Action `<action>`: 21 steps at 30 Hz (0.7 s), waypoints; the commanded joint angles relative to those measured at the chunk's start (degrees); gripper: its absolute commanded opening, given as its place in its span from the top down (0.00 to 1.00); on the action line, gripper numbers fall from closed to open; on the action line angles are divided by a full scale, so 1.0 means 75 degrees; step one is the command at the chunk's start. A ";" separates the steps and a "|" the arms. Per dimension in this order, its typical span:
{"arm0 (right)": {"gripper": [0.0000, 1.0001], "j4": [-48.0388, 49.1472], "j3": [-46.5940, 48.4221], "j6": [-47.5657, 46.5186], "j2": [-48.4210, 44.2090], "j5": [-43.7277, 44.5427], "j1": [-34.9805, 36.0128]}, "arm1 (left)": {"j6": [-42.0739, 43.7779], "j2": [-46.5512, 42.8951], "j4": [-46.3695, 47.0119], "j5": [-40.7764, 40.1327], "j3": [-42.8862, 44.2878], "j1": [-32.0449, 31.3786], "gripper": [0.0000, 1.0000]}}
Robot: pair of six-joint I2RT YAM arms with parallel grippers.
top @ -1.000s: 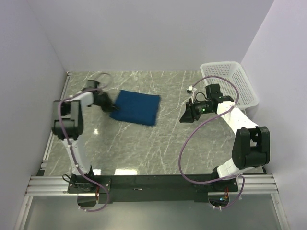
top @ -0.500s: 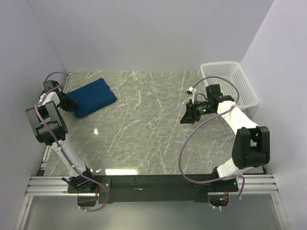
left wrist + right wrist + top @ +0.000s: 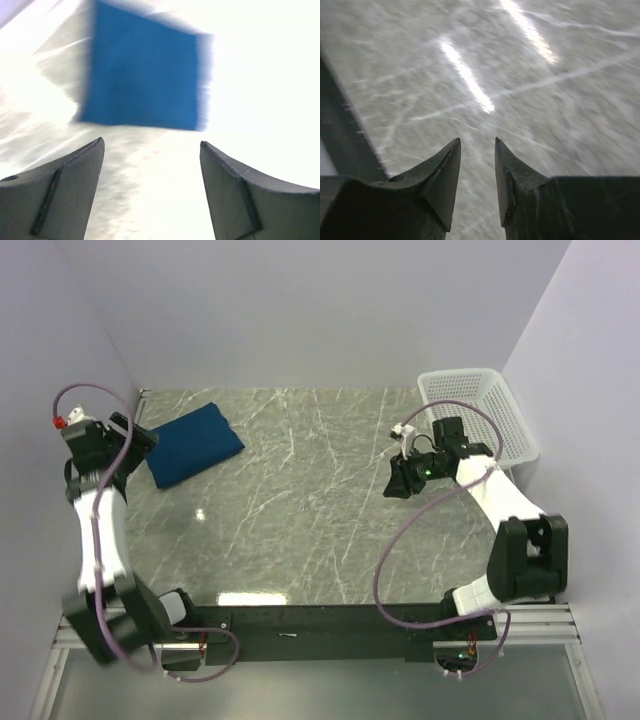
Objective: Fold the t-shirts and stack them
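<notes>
A folded blue t-shirt (image 3: 193,443) lies flat at the far left of the marble table (image 3: 300,520). My left gripper (image 3: 140,438) hovers just off its left edge, lifted clear of it. In the left wrist view the t-shirt (image 3: 145,75) lies ahead of the left gripper (image 3: 151,142), whose fingers (image 3: 75,172) stand wide apart with only bare table between them. My right gripper (image 3: 393,485) hangs over the right half of the table. In the right wrist view the right gripper (image 3: 477,141) is open by a narrow gap and holds nothing.
A white plastic basket (image 3: 500,425) stands at the back right corner, behind the right arm. Grey walls close the table on the left, back and right. The arms' black base rail (image 3: 320,625) runs along the near edge.
The left gripper dragged the blue t-shirt from the table's middle to the far left, then opened, let it go and drew back. The right gripper shifted slightly right and opened a little.
</notes>
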 commanded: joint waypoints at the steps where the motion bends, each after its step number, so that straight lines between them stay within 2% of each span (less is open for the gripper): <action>1: 0.57 0.0572 -0.0345 -0.0175 -0.1396 0.1918 0.0064 | 0.0007 -0.1293 0.1772 0.2996 -0.1126 -0.0066 0.19; 2: 0.48 0.1131 -0.0719 -0.0001 -0.2166 0.2389 0.0064 | -0.0051 -0.1527 0.2913 0.5198 -0.1397 -0.0391 0.22; 3: 0.43 0.1473 -0.0919 0.0511 -0.2579 0.2881 0.0064 | -0.0121 -0.1843 0.2912 0.5672 -0.1597 -0.0719 0.23; 4: 0.38 0.1766 -0.1119 0.0713 -0.2989 0.3930 0.0064 | 0.0307 -0.2020 0.2680 0.5700 -0.1553 -0.1151 0.23; 5: 0.23 0.2326 -0.1480 0.0913 -0.3840 0.4451 0.0052 | 0.0706 -0.2184 0.2272 0.4900 -0.1448 -0.2212 0.22; 6: 0.15 0.2622 -0.1693 0.1147 -0.4313 0.4955 0.0029 | 0.1058 -0.2534 0.1514 0.4242 -0.1308 -0.2698 0.21; 7: 0.14 0.2903 -0.1904 0.1625 -0.4770 0.5957 -0.0006 | 0.1375 -0.2723 0.1367 0.3760 -0.1364 -0.3109 0.21; 8: 0.13 0.3382 -0.2277 0.1931 -0.5668 0.6385 -0.0041 | 0.1424 -0.2922 0.1273 0.3082 -0.1435 -0.3600 0.20; 10: 0.12 0.3714 -0.2608 0.3075 -0.6540 0.7510 -0.0088 | 0.1401 -0.3566 0.0993 0.2504 -0.1751 -0.3710 0.14; 12: 0.12 0.3494 -0.2738 0.3479 -0.7561 0.8099 -0.0089 | 0.1622 -0.4197 0.0664 0.1720 -0.1973 -0.3710 0.11; 14: 0.12 0.2620 -0.2448 0.3960 -0.7833 0.8333 -0.0147 | 0.1858 -0.4598 0.0218 0.1086 -0.2114 -0.3699 0.01; 17: 0.12 0.1912 -0.2269 0.4816 -0.7472 0.9200 -0.0217 | 0.1882 -0.5313 -0.0028 0.0194 -0.2314 -0.3710 0.01; 19: 0.12 0.2015 -0.2537 0.4748 -0.7482 0.9693 -0.0229 | 0.1987 -0.5654 -0.0041 0.0309 -0.2361 -0.3710 0.01; 21: 0.11 0.2319 -0.2971 0.4596 -0.7622 0.9625 -0.0299 | 0.1964 -0.5829 -0.0052 0.0251 -0.2420 -0.3710 0.01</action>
